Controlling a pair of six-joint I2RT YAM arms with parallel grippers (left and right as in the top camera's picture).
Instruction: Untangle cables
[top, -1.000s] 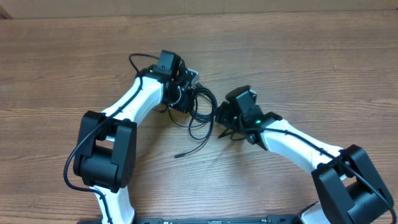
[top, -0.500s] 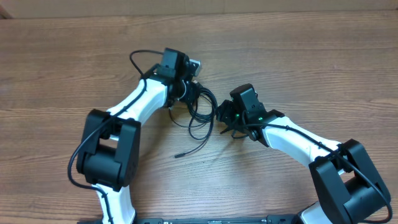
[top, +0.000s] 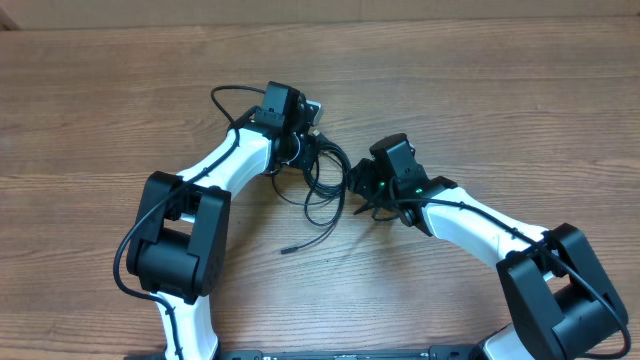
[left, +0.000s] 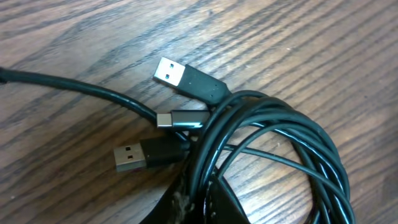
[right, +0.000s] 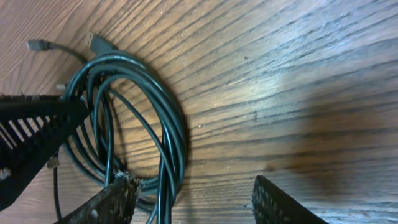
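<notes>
The left hand (top: 302, 148), upper centre of the overhead view, is pinched narrow on the cables (top: 322, 180). In its wrist view the strands run together into its dark fingers (left: 186, 202) at the bottom edge. Three plugs fan out at the upper left of the cables: a silvery one (left: 169, 70), a small one (left: 169, 119) and a second silvery one (left: 129, 158).

The cables lie looped on the worktop (top: 480, 90) between the two hands, with one loose end (top: 286, 248) trailing lower left.

The right hand (top: 362, 195), just right of the cables, stands wide. The finger (right: 109, 199) at the lower left of its wrist view is against the loops.
</notes>
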